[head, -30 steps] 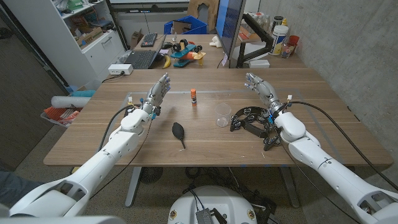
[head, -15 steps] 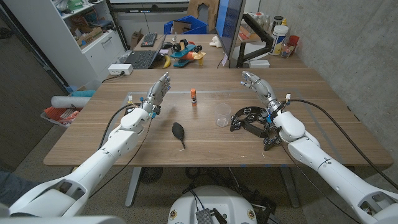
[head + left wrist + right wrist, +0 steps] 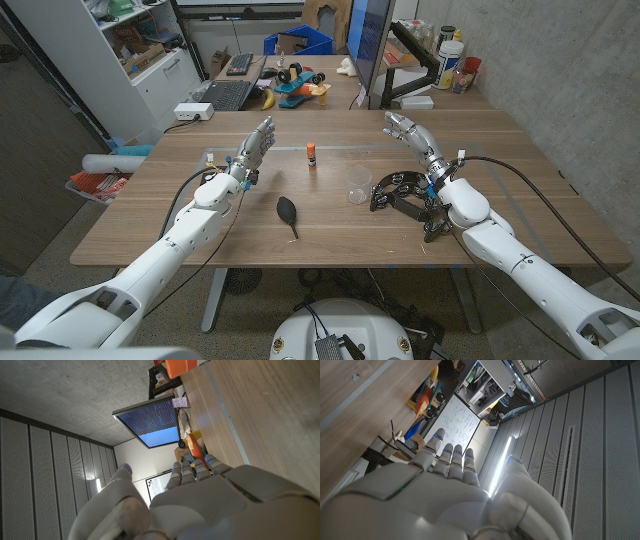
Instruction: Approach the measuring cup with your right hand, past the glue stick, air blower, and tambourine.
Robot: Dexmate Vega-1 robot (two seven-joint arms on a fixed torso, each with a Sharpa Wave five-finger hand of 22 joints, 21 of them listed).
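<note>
Head view — clear plastic measuring cup (image 3: 358, 184) stands mid-tabletop, between the orange-capped glue stick (image 3: 312, 153) and the black tambourine (image 3: 402, 193); black rubber air blower (image 3: 288, 212) lies toward the near edge. Right hand (image 3: 413, 137) empty, fingers loosely apart, raised beyond the tambourine — approach unfinished, cup untouched. Left hand (image 3: 253, 152) spread, idle.

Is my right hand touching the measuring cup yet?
Apart. The head view shows the right hand raised behind the tambourine, with bare table between it and the clear measuring cup.
</note>
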